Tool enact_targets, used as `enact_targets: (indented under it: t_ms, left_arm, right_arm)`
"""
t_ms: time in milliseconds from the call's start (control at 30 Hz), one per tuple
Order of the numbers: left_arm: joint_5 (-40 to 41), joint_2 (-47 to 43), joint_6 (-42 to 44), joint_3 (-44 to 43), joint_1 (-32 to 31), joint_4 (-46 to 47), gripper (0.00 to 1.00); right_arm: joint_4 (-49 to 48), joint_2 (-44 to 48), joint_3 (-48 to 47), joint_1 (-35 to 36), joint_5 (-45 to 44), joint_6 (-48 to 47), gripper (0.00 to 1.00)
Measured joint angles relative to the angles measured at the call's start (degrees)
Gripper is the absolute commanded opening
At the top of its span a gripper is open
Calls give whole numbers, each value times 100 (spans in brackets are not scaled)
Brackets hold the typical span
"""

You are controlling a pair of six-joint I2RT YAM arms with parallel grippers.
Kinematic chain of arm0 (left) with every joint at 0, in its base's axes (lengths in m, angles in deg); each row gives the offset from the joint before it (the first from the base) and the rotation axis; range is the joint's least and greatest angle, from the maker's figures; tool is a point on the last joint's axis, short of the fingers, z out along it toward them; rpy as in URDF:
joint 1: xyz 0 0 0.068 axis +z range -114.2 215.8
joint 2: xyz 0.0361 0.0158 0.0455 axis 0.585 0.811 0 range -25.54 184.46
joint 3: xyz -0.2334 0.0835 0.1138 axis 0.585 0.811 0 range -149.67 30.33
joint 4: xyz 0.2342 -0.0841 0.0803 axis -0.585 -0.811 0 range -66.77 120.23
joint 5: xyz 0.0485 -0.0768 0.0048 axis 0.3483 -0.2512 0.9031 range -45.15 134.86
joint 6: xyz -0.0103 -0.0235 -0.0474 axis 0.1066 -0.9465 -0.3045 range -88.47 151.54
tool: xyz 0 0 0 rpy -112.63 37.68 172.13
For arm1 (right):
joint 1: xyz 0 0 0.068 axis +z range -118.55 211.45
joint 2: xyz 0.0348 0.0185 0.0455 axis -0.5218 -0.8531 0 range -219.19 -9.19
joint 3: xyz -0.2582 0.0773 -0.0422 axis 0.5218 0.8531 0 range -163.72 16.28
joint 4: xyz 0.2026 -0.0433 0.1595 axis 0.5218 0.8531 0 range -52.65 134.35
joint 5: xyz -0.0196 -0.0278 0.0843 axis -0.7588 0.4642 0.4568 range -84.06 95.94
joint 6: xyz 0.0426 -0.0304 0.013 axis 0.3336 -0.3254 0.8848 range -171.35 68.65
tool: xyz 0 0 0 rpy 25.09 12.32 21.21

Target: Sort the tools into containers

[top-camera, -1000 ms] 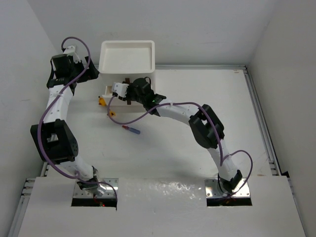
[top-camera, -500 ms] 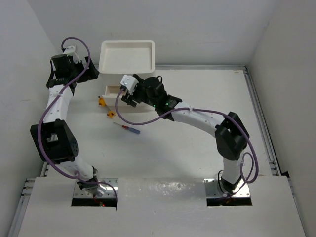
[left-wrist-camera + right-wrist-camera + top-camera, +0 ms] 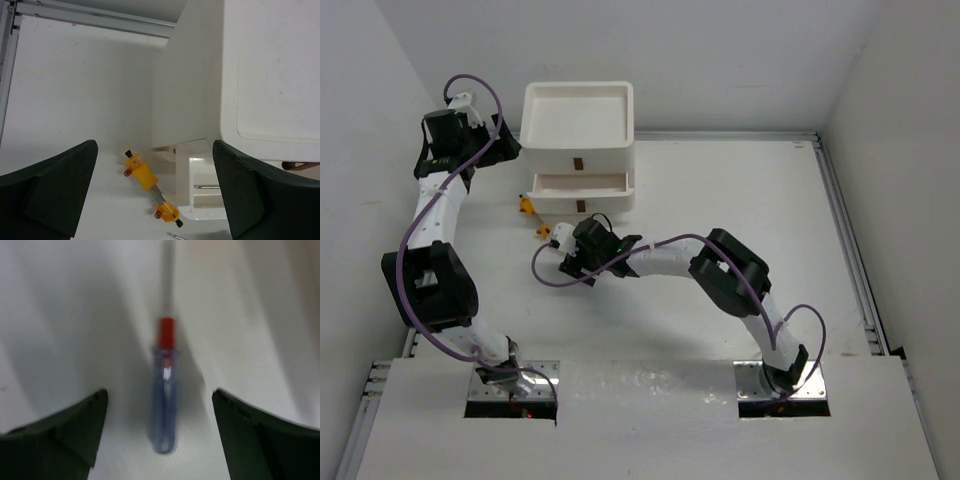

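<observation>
The blue-and-red screwdriver (image 3: 164, 410) lies flat on the table, handle toward the camera and thin shaft pointing away. My right gripper (image 3: 159, 392) hangs open just above it, one finger on each side, not touching. Seen from above, the right gripper (image 3: 568, 258) covers that screwdriver. A yellow-orange tool (image 3: 150, 182) (image 3: 527, 206) lies on the table left of the white drawer unit (image 3: 578, 130). The unit's bottom drawer (image 3: 582, 184) is pulled out, and a thin metal shaft (image 3: 207, 187) shows inside it. My left gripper (image 3: 155, 145) (image 3: 505, 145) hovers open and empty beside the unit's left wall.
The drawer unit (image 3: 260, 75) has a recessed tray top and small brown handles (image 3: 577, 163). An aluminium rail (image 3: 845, 230) runs along the table's right and back edges. White walls close in on both sides. The right arm's purple cable (image 3: 545, 270) loops near the gripper.
My right gripper left the open drawer, swung toward the front of the table and opened wide; it now sits over the blue-and-red screwdriver. The left arm has not moved.
</observation>
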Motion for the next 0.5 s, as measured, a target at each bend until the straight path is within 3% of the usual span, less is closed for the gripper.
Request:
enact_targets:
  t_ms: [100, 233, 400, 500]
  left_arm:
    - [-11, 0, -2, 0, 0, 2, 96]
    - [-24, 0, -7, 0, 0, 2, 96]
    - [-24, 0, -4, 0, 0, 2, 96]
    - [-35, 0, -7, 0, 0, 2, 96]
  right_arm:
    - [118, -57, -326, -50, -280, 55, 82]
    - [326, -249, -555, -177, -254, 210, 40]
    - [415, -260, -433, -299, 391, 376, 35]
    - [461, -155, -256, -319, 861, 470, 9]
